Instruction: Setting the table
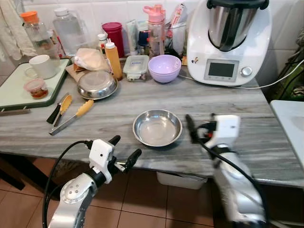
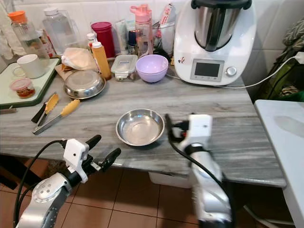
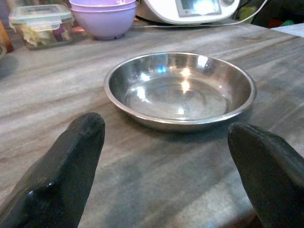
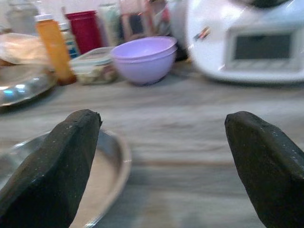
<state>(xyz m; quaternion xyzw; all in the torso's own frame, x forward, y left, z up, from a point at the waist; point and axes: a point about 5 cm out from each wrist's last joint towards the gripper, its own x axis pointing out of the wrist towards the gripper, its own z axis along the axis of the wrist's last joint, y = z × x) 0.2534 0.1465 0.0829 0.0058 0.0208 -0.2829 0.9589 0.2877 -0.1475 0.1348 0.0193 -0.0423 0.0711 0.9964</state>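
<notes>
The round shallow steel bowl [image 1: 157, 127] is shining like polished metal and reflecting lamp spots. The grey veined stone countertop [image 1: 266, 137] is looking smooth with a soft sheen. The lilac plastic bowl [image 1: 164, 68] is appearing matt. The white plastic kitchen machine [image 1: 228, 42] is looking glossy, carrying a brushed metal jug. The black gripper fingers [image 3: 71, 171] are looking dull and rubbery.

A shiny silver round steel bowl [image 1: 157, 127] sits on the grey, streak-veined marble counter [image 1: 266, 137]. Far behind it are stacked lilac plastic bowls [image 1: 165, 67], a white-and-steel kitchen machine [image 1: 229, 40], an orange squeeze bottle [image 1: 113, 59] and, far left, a pale green tray [image 1: 14, 88]. Yellow-tipped tongs [image 1: 72, 116] lie left.
</notes>
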